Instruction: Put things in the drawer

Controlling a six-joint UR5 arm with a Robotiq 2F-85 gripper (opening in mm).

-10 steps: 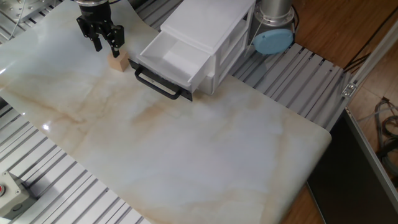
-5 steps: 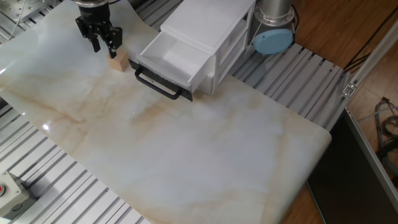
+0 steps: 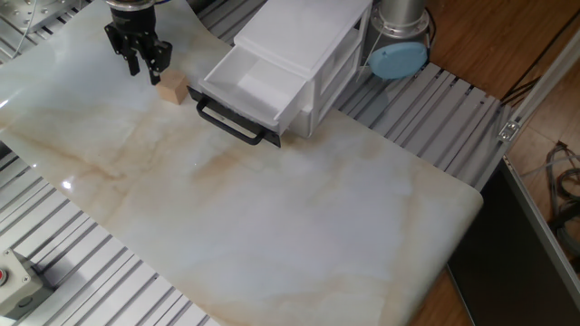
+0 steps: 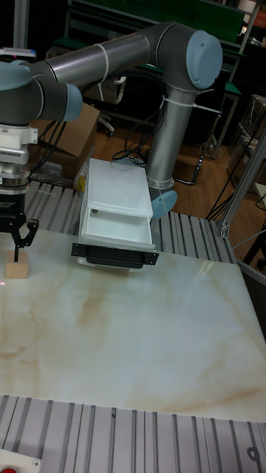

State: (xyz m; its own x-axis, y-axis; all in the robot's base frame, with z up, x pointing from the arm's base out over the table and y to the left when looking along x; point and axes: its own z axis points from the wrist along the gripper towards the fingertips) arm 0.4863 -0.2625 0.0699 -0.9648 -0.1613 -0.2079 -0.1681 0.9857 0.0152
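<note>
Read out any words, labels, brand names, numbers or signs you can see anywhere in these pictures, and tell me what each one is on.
No readable text in either view.
The white drawer cabinet, its open drawer, the wooden cube and the gripper carry no visible lettering.
The robot arm shows no brand mark that can be read.
The box with a red button at the table's edge has no label that can be made out.

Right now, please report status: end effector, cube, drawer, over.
End effector open, empty, above cube. Cube on table, left of drawer. Drawer open, nothing blocking it.
</note>
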